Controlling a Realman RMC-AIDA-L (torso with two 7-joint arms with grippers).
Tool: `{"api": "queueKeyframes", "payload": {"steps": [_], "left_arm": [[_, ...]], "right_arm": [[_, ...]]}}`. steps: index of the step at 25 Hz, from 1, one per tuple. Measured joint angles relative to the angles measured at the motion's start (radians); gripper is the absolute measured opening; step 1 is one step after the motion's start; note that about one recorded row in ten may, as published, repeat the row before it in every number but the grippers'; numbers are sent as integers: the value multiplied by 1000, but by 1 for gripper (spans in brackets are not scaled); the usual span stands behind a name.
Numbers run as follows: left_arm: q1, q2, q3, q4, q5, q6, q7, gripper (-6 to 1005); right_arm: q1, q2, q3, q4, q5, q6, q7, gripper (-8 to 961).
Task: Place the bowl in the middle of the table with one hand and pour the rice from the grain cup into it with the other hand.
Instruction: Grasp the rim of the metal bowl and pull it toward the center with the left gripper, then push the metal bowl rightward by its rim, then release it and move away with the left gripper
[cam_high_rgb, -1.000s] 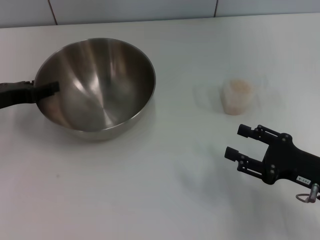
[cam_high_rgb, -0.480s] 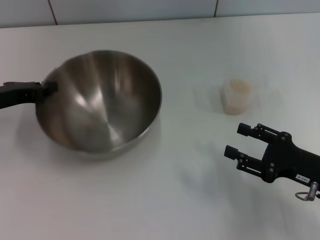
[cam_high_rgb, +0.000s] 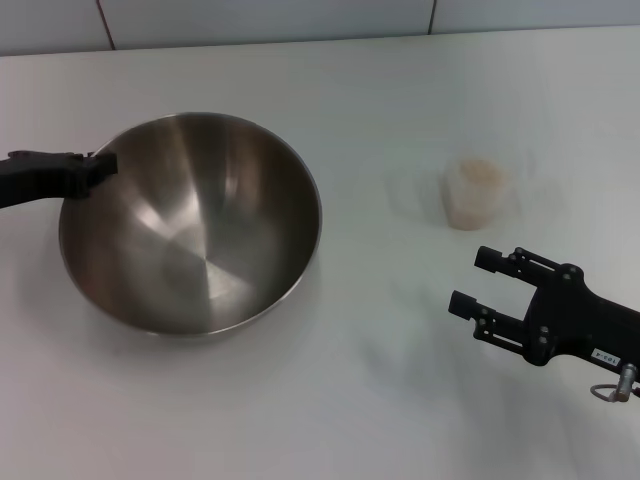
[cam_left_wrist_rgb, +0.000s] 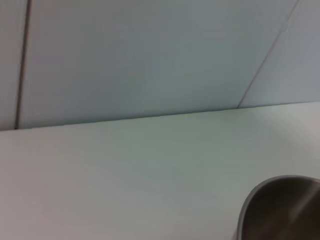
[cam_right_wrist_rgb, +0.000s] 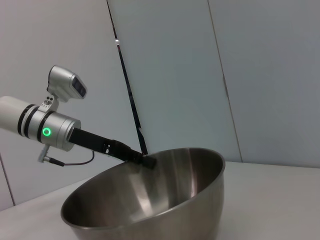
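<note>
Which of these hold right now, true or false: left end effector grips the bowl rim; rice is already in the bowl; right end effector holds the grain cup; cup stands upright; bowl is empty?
1. The left end effector grips the rim of the steel bowl. True.
2. Rice is in the bowl. False: it sits in the grain cup.
3. The right end effector holds the cup. False: it is open, short of the cup.
4. The cup stands upright on the table. True.
5. The bowl is empty. True.
</note>
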Motion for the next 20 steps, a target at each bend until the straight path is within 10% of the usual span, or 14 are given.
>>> {"api": "queueKeyframes", "payload": {"steps": [20], "left_arm": [[-134, -6, 113, -3, 2, 19, -26, 45]], "right_arm": [[-1, 1, -4, 2, -2, -1, -4, 707]]}}
